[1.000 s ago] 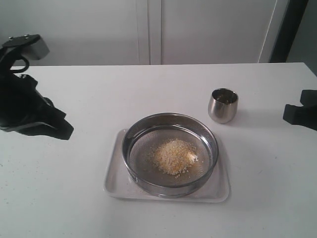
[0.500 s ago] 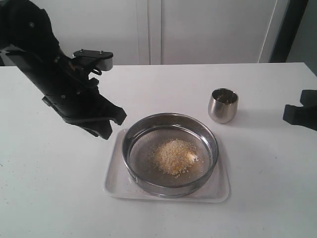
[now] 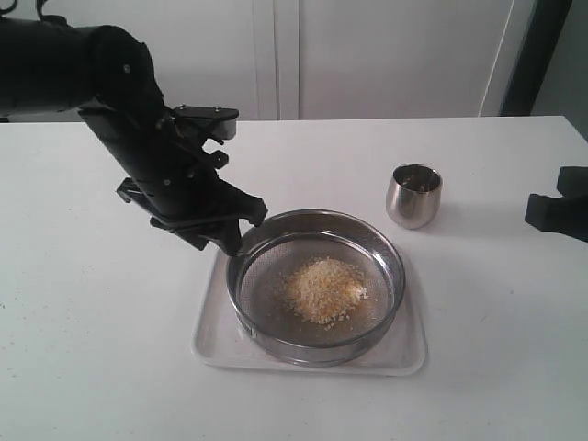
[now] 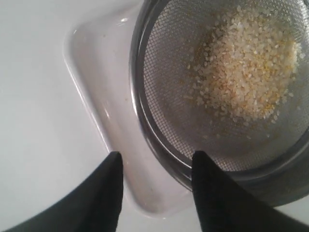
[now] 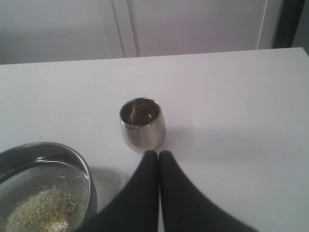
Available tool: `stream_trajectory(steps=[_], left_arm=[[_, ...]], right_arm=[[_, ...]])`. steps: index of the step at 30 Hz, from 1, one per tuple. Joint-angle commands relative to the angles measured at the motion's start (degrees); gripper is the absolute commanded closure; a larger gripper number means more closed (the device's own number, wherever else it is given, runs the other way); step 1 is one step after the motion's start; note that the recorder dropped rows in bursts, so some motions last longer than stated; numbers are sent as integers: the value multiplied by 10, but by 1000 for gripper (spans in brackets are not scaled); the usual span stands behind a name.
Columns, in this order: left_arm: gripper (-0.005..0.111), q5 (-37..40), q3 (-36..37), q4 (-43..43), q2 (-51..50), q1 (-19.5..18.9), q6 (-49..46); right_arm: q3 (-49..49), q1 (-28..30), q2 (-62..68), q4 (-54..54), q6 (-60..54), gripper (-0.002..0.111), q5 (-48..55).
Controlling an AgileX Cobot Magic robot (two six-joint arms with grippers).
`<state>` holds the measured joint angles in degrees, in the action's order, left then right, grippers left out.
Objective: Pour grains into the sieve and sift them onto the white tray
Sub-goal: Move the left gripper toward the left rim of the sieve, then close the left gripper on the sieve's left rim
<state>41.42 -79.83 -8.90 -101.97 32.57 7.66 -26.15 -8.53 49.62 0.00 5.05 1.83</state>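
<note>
The sieve [image 3: 266, 344], a wide steel ring with a mesh bottom, rests on the white tray [image 3: 409, 358]. A heap of yellow and whitish grains [image 3: 323, 289] lies on its mesh. My left gripper [image 3: 235, 241] hangs open at the sieve's back-left rim. In the left wrist view the left gripper [image 4: 157, 157] straddles the sieve rim [image 4: 145, 130], with one finger over the tray [image 4: 91, 82] and the other over the mesh beside the grains [image 4: 246, 67]. My right gripper [image 5: 158, 153] is shut and empty, off to the right, clear of the sieve [image 5: 84, 169].
A small shiny steel cup [image 3: 413, 195] stands upright behind and to the right of the sieve, just beyond my right gripper's tips in the right wrist view, the cup [image 5: 142, 124] untouched. The right arm [image 3: 556, 213] shows at the table's right edge.
My left arm has swung in from the table's left side to the sieve's back-left rim. The sieve, grains, cup and right arm have not moved.
</note>
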Motion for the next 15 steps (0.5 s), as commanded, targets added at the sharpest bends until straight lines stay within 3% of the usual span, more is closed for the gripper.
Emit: stream_trajectory(steps=[1, 15], left_arm=[[57, -4, -24, 8, -27, 9, 30], [57, -63, -36, 54, -94, 23, 85]], right_arm=[[2, -1, -3, 0, -4, 108, -2], [2, -1, -3, 0, -4, 108, -2]])
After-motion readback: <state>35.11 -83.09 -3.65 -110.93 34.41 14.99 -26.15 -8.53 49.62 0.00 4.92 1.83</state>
